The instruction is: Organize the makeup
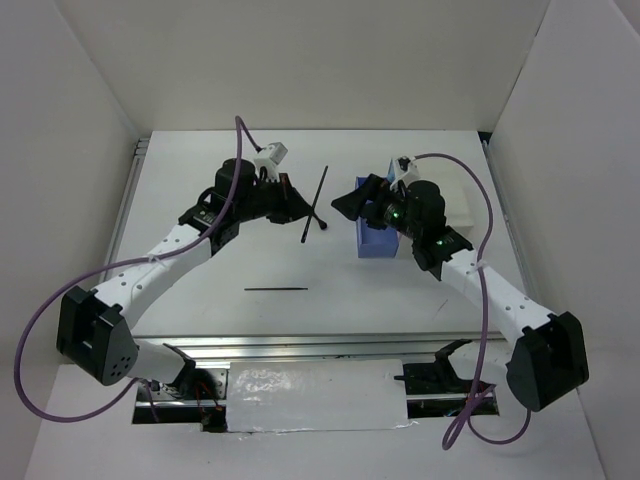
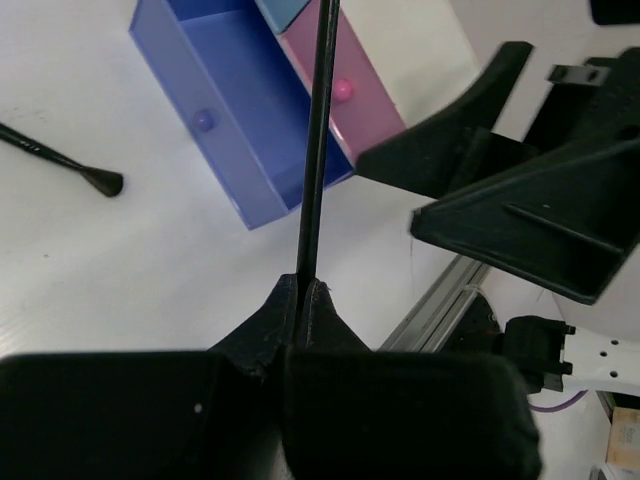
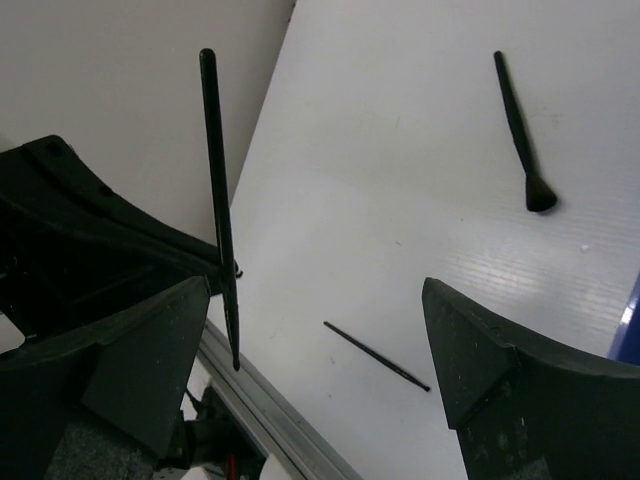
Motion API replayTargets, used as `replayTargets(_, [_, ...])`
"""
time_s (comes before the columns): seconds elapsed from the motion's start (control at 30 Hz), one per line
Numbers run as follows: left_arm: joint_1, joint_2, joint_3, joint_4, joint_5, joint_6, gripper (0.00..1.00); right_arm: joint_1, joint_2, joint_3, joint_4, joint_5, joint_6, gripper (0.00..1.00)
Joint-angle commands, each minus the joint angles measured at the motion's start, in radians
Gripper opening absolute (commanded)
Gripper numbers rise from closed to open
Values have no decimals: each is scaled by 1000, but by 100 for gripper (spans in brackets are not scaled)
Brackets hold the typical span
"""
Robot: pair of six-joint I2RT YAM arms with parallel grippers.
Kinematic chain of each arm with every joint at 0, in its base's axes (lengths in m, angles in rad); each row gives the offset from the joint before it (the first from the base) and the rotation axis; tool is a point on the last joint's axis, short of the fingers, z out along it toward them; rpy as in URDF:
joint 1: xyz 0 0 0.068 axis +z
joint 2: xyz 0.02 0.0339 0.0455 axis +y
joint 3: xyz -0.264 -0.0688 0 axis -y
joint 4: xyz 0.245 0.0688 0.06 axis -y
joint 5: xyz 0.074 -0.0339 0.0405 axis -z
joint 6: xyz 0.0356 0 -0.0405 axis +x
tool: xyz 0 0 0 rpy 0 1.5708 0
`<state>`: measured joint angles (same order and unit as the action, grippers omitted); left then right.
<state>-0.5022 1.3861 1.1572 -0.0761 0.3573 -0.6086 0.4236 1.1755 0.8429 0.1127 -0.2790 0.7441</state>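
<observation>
Top external view says it best: I'm barely into this one, by my reckoning. My left gripper [image 1: 296, 212] is clenched on a black pencil [image 1: 316, 200], gripping near its middle so it sticks out on both sides of the fingers above the table [image 1: 200, 275], around mid-table toward the far edge. My left wrist cam shows the pinch clearly, with the pencil rising straight out of the closed fingers [image 2: 262, 318]. My right gripper [image 1: 350, 203] is spread wide with nothing in it, hovering just beside the pulled-out blue drawer [image 1: 376, 243] of the white box [image 1: 462, 212] over toward the right edge. What I can see of that drawer looks bare, and the pink drawer [image 2: 350, 105] next to it looks pushed in, so I'd say nothing's been put away yet. A makeup brush [image 1: 319, 219] lies flat mid-table just beside the pencil, and a thin black stick [image 1: 277, 289] lies on its own nearer the near edge. I can't spot any other makeup from here. So one item's in hand and at least two more are loose. Brands or labels: no writing I can read anywhere.
</observation>
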Motion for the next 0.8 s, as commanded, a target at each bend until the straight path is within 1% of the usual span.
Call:
replayTargets(0.0, [-27, -25, 4, 67, 32, -20, 0, 18, 35, 33, 166, -52, 47, 94])
replayTargets(0.1, [-35, -16, 2, 68, 28, -22, 0, 23, 49, 19, 219, -75, 63, 93])
replayTargets(0.2, [-41, -9, -2, 107, 46, -32, 0, 27, 70, 18, 245, -95, 75, 91])
replayTargets(0.3, [-61, -10, -1, 122, 58, -34, 0, 27, 104, 25, 271, -118, 84, 81])
replayTargets(0.33, [-67, -13, 1, 122, 57, -34, 0, 29, 113, 28, 277, -126, 87, 72])
replayTargets(0.4, [-79, -16, 2, 125, 52, -34, 0, 29, 133, 35, 300, -158, 98, 63])
replayTargets(0.43, [-81, -12, 4, 121, 54, -34, 0, 32, 141, 36, 308, -175, 103, 55])
replayTargets(0.47, [-81, -12, 7, 121, 57, -36, 0, 32, 147, 38, 324, -184, 103, 50])
replayTargets(0.5, [-82, -9, 6, 125, 60, -37, 0, 35, 148, 41, 329, -190, 103, 42])
replayTargets(0.57, [-85, -1, 4, 131, 63, -40, 0, 38, 154, 45, 338, -210, 97, 36])
replayTargets(0.63, [-84, 8, 2, 134, 63, -40, 0, 41, 156, 47, 349, -226, 95, 27])
replayTargets(0.67, [-84, 11, -1, 142, 66, -45, 0, 41, 153, 45, 363, -238, 95, 25])
replayTargets(0.7, [-85, 16, -2, 144, 66, -46, 0, 41, 153, 45, 363, -239, 92, 16])
replayTargets(0.73, [-85, 19, -2, 147, 68, -46, 0, 41, 151, 47, 361, -239, 89, 10])
replayTargets(0.77, [-84, 21, 1, 141, 66, -43, 4, 41, 150, 50, 345, -233, 83, 9])
